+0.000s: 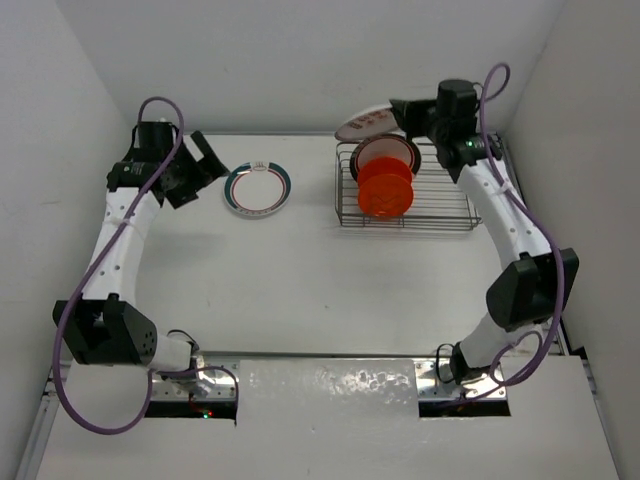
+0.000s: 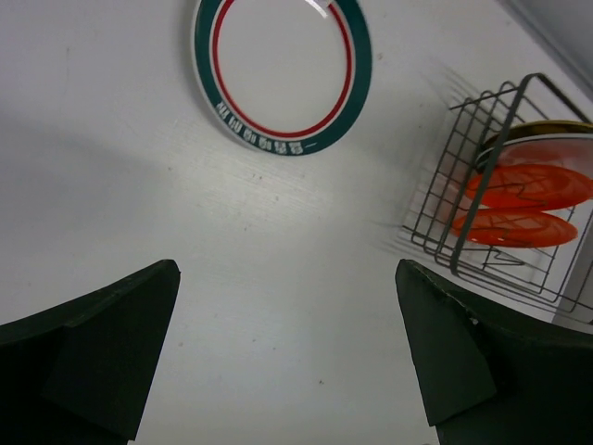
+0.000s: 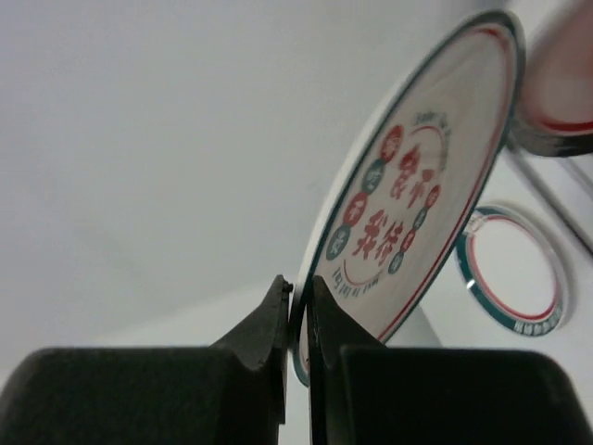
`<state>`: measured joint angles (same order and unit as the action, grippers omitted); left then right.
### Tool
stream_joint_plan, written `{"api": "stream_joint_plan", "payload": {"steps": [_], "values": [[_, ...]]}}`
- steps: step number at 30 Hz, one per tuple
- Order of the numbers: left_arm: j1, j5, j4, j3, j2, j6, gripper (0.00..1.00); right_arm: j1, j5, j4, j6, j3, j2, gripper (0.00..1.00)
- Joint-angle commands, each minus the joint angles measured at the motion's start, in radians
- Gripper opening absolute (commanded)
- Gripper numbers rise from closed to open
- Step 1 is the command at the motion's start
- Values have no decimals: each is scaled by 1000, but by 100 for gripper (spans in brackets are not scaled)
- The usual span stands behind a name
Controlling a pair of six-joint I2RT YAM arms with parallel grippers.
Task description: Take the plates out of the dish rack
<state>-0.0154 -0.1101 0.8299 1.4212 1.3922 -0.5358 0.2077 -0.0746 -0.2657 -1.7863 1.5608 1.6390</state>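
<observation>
The printed plate point(image 3: 408, 213) is up in the air, top centre-right of the overhead view, hanging on edge just above the far left corner of the dish rack point(image 1: 440, 215). The right gripper point(image 3: 298, 292) has it by the rim. Its jaws are pinched nearly together with only the plate's thin edge between them, a small bite low on a wide disc.

It looks like hard, glossy ware: stiff, probably no great weight for this arm, but slick, and breakable if it drops. Held that far from its middle, it could swing or slide in the pads, so a slow, level carry seems wise.

Below it in the rack stand two orange plates point(image 2: 528, 185), upright between the prongs, with a red-rimmed plate point(image 1: 385, 150) behind them. Each offers its top rim as the obvious place to grab.

Out to the left, upper middle of the overhead view, a teal-rimmed plate point(image 1: 258, 188) lies flat on the table point(image 1: 300, 290). The left gripper point(image 2: 285, 273) hovers near it, fingers spread wide, holding nothing.
</observation>
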Motion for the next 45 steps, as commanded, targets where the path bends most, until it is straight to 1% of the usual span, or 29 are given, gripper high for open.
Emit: {"api": "stream_joint_plan", "payload": {"steps": [1, 3, 4, 5, 6, 9, 10, 12, 13, 14, 15, 16, 17, 18, 19, 20, 21, 22, 23, 25, 26, 27, 29, 33, 38, 40, 43, 44, 45], "values": [[-4, -14, -11, 123, -12, 52, 100, 36, 210, 77, 259, 264, 43, 0], [-4, -16, -11, 145, -10, 62, 100, 70, 272, 36, 329, 344, 62, 0], [-4, -16, -9, 154, -12, 68, 100, 84, 326, 11, 417, 373, 77, 0], [-4, -20, -14, 162, -12, 69, 100, 96, 350, -60, 462, 434, 87, 0], [-6, -22, -20, 169, -12, 69, 100, 116, 381, -102, 560, 462, 102, 0], [-20, -14, -28, 174, -7, 57, 100, 162, 465, -230, 735, 531, 107, 0], [-27, -16, -29, 176, -7, 37, 100, 174, 487, -262, 860, 544, 101, 0], [-53, -25, -26, 182, 2, 14, 100, 235, 548, -349, 1029, 561, 91, 0], [-60, -42, -25, 183, 7, -9, 100, 266, 550, -468, 1238, 602, 85, 0], [-69, -57, -26, 180, 17, -21, 100, 339, 506, -543, 1349, 629, 82, 0], [-70, -107, -34, 159, 19, -42, 100, 379, 442, -619, 1563, 643, 75, 0], [-73, -137, -46, 142, 22, -58, 100, 425, 383, -709, 1672, 610, 38, 0], [-77, -175, -82, 119, 24, -70, 100, 509, 271, -734, 1758, 564, 10, 0], [-80, -269, -110, 64, 24, -102, 100, 547, 203, -739, 1886, 505, -20, 0], [-80, -317, -174, 36, 28, -119, 100, 617, 88, -721, 1927, 381, -78, 0], [-80, -412, -201, -14, 36, -150, 100, 656, 32, -710, 1999, 322, -99, 0], [-80, -463, -243, -34, 44, -161, 100, 695, -25, -705, 2033, 241, -113, 0], [-78, -502, -262, -51, 54, -173, 100, 778, -84, -704, 2059, 216, -119, 0], [-74, -545, -278, -79, 56, -190, 100, 820, -202, -702, 2097, 194, -113, 0], [-64, -547, -281, -97, 51, -191, 100, 910, -310, -699, 2127, 165, -79, 0], [-61, -556, -284, -122, 47, -202, 100, 932, -397, -667, 2150, 141, -70, 0], [-57, -569, -299, -139, 44, -207, 100, 952, -421, -647, 2153, 131, -62, 0], [-47, -580, -301, -184, 33, -217, 100, 960, -447, -568, 2156, 108, -48, 0], [-21, -606, -287, -232, 36, -204, 99, 980, -432, -469, 2196, 105, -4, 0], [5, -661, -325, -229, 42, -217, 95, 981, -384, -475, 2233, 244, 154, 0], [6, -671, -327, -225, 47, -219, 90, 983, -386, -469, 2243, 303, 191, 0], [6, -671, -328, -235, 48, -211, 67, 983, -407, -422, 2259, 349, 242, 0], [31, -669, -319, -240, 53, -204, 46, 983, -418, -411, 2260, 358, 260, 0], [29, -666, -307, -242, 59, -181, 33, 983, -438, -400, 2263, 367, 263, 0]]}}
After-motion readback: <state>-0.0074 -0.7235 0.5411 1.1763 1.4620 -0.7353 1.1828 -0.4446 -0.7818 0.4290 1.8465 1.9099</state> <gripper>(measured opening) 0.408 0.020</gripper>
